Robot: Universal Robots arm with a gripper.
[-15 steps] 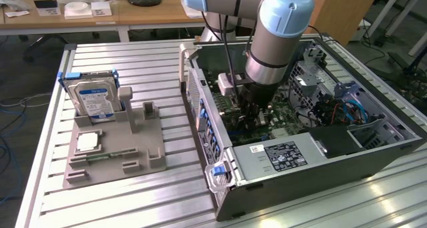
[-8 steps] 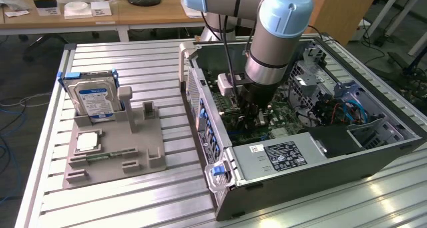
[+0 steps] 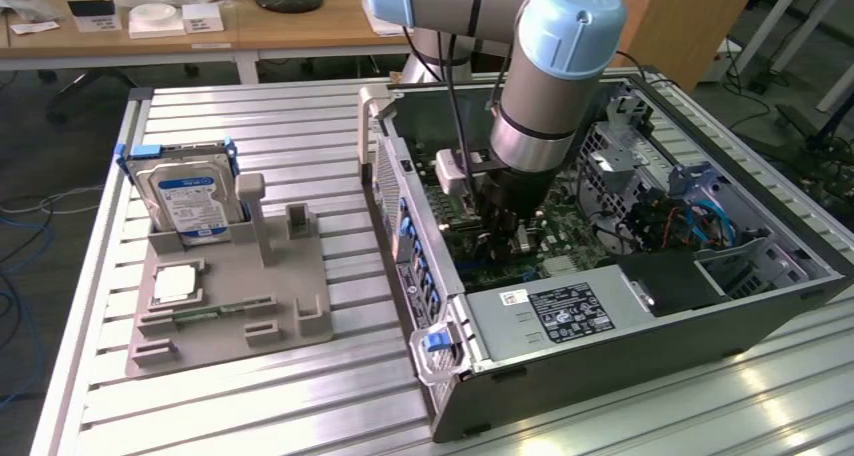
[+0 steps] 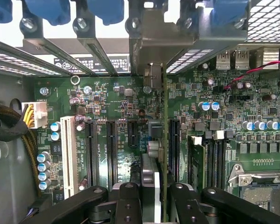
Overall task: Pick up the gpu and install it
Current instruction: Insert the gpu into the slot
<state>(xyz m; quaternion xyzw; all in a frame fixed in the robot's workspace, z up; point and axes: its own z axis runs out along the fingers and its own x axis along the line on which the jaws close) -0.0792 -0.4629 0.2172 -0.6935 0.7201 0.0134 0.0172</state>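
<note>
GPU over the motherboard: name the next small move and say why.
Probably a short, straight press down toward the motherboard. The gripper holds the gpu edge-on between its jaws, deep inside the case. In the wrist view the card stands upright in line with a long black slot, its metal bracket up at the rear openings. Whether it is fully seated cannot be told.

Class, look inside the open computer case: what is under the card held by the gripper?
Under the gpu, held edge-on by the gripper, lies the green motherboard with its long black slots. The card's lower edge hides its own slot.
</note>
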